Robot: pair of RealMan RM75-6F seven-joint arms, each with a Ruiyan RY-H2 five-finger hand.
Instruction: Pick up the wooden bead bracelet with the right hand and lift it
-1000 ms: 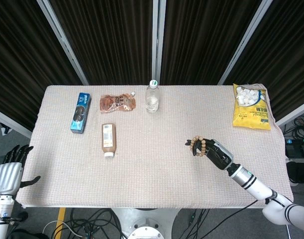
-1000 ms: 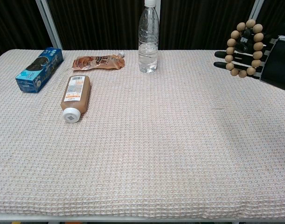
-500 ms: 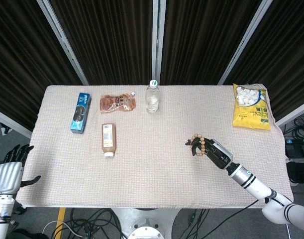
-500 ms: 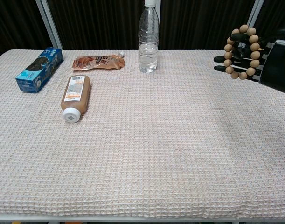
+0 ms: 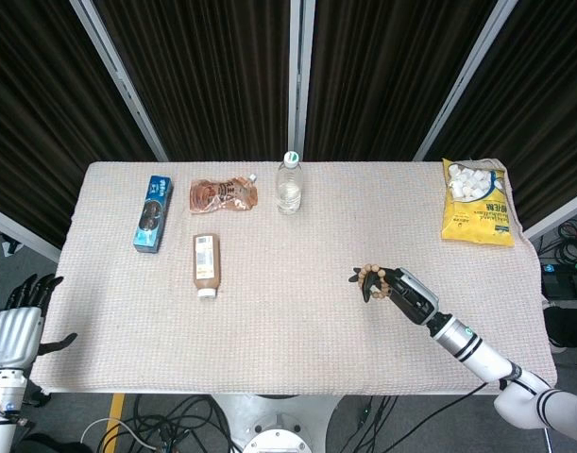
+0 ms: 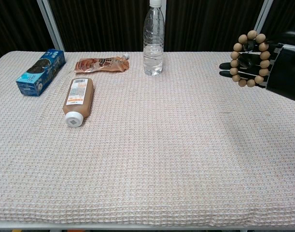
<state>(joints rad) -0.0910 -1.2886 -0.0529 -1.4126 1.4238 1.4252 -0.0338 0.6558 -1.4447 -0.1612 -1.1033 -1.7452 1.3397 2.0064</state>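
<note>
A clear water bottle [image 6: 153, 39] stands capped on the table [image 5: 297, 311]. The right hand [image 5: 401, 291] grasps the wooden bead bracelet [image 6: 248, 59] aloft; the left hand [image 5: 19, 326] hangs released, fingers spread.

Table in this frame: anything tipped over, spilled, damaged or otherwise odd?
Nothing stands out. The brown bottle lies on its side, cap on, with no spill visible. The water bottle stands upright. The right hand holds the wooden bead bracelet above the cloth, beads intact.
</note>
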